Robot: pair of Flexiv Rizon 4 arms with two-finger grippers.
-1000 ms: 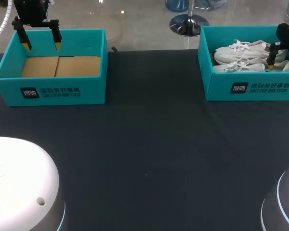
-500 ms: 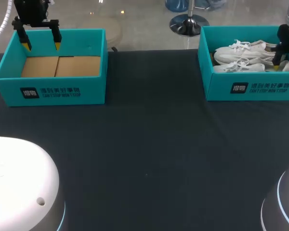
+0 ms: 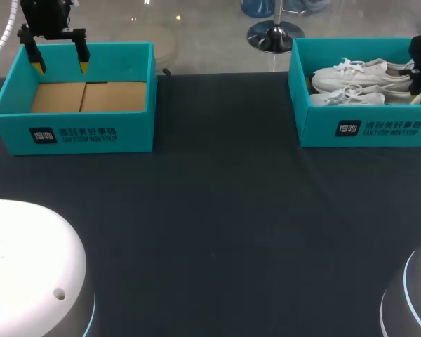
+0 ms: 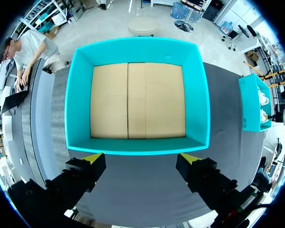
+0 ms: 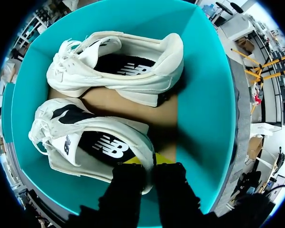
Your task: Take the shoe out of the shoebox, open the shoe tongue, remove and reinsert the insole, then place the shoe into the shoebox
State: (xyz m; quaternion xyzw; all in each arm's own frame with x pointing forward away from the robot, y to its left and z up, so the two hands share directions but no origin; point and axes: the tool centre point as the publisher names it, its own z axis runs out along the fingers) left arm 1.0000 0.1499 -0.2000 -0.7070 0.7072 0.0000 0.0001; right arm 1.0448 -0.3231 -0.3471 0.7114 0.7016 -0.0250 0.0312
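A dark table (image 3: pixel 217 232) fills the near part of the scene, and two open teal boxes stand well apart toward its far edge, one on each side. The left box (image 3: pixel 91 133) has only a plain cardboard floor (image 4: pixel 137 99) showing inside. The left gripper (image 3: pixel 59 64) hangs above that box's far left corner, touching nothing, with its two yellow-tipped fingers spread wide; from its own wrist camera the whole box lies ahead of the fingers. The right box (image 3: pixel 365 130) holds two white lace-up shoes lying side by side, toes to the left and heels to the right. The near shoe (image 5: pixel 85 137) lies along the box's front wall, its dark insole visible through the opening. The far shoe (image 5: pixel 118 66) lies just behind it, tipped a little onto its side, with a strip of cardboard showing between the two. The right gripper (image 5: pixel 151 160) reaches down into the right end of this box at the near shoe's heel. Its fingers are drawn close together and pinch the back rim of the heel, one yellow tip inside the shoe and the other outside it. The shoe rests in the box.
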